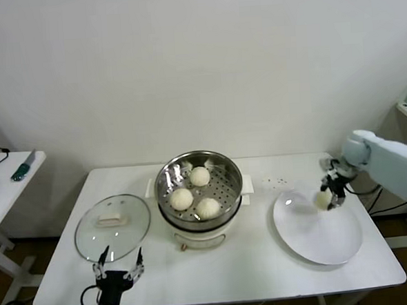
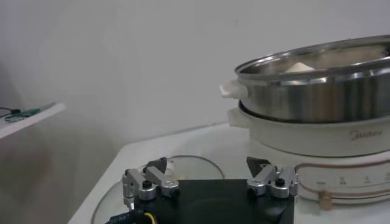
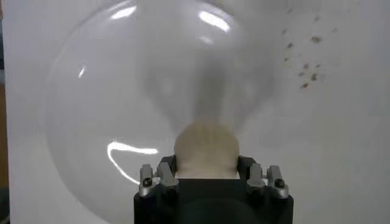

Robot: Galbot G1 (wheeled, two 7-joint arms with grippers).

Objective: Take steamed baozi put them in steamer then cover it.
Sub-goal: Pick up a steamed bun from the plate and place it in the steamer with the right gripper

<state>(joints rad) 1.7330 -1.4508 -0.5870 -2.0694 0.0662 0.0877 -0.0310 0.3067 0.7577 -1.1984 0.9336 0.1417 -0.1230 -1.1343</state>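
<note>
Right gripper (image 1: 328,192) is seen closed on the fourth bun (image 1: 322,199), over the upper part of the white plate (image 1: 320,245), to the right of the steamer (image 1: 199,187). In the right wrist view the bun (image 3: 206,146) is pinched between the two fingers (image 3: 159,175), its pale dome bulging forward of them. Whether the bun touches the plate (image 3: 91,109) cannot be told.

Left gripper (image 1: 118,264) is held well above the table's near edge, just in front of the lid (image 1: 112,226), left of the steamer. Its fingers (image 2: 152,173) are spread wide, with nothing between them.

Three buns (image 1: 181,199) are found inside the steamer: round, smooth, cream-white, matte, set in a loose triangle. The basket is shiny steel with a perforated floor, seated on a white pot base (image 2: 317,134) with side handles.

The lid is laid flat on the table (image 1: 252,267), left of the steamer: clear glass, metal rim, flat cream rectangular handle. The plate is glossy, flat, round. A few dark specks (image 1: 278,182) are noted on the table between steamer and plate.
</note>
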